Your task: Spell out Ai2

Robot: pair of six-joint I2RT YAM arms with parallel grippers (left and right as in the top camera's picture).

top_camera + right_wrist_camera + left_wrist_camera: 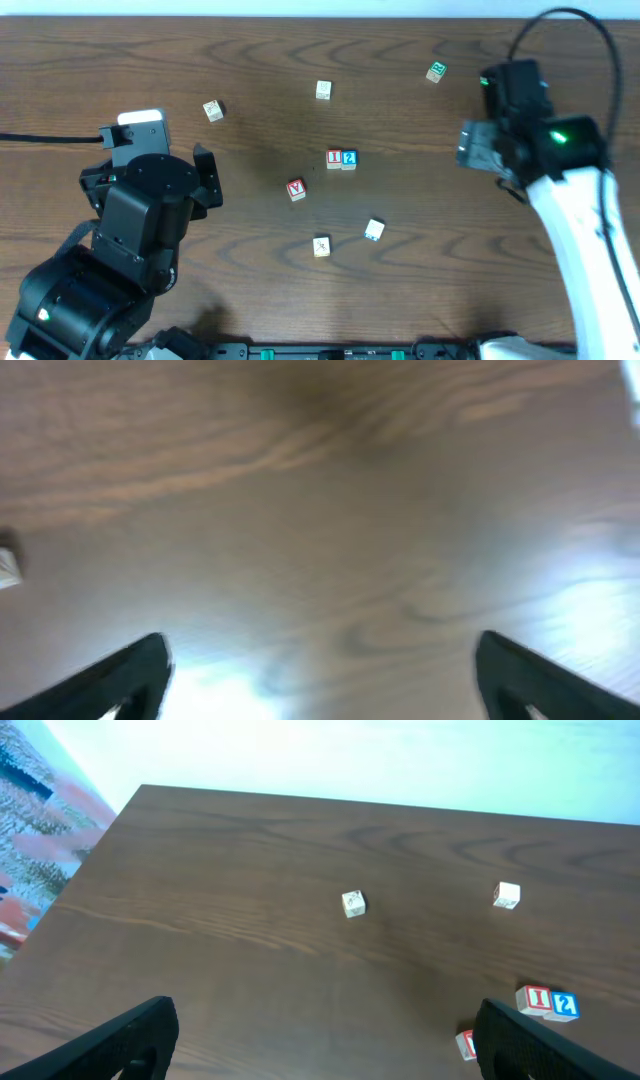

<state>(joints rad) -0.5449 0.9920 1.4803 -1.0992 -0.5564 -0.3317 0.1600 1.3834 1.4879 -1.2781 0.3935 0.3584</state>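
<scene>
**A cube: to the right of the left gripper, with a gap to close beside the I**

- **A cube** [296,189]: red letter. It stands alone, apart from the other two. From your left gripper [325,1012] it lies to the right and slightly ahead, and that gripper's right finger half hides it in the wrist view. Being a cube it has no long axis, but it looks slightly turned against the row.
- **I cube** [334,158] and **2 cube** [349,158]: these touch side by side in one short row. They lie farther right of the left gripper, beyond the A cube. The I cube's free side faces the A cube, and that is the spot to fill.
- **Left gripper**: the jaws are spread wide with nothing between them. It is the nearer arm to the A cube, so it looks like the one to use.
- **Right gripper** [322,648]: the jaws are spread and empty over bare table [120,60]. It is well apart from the row, and the I and 2 cubes stand between it and the A cube.
- **Bystanders**: two faint-marked cubes [213,110] [323,90] lie ahead of the left gripper. Two more [321,245] [374,230] lie to its right, behind the A cube. A green-marked cube [435,71] lies near the right gripper.
- **Obstruction**: nothing lies between the A cube and the I cube's free side. You risk nudging the row on arrival.
</scene>
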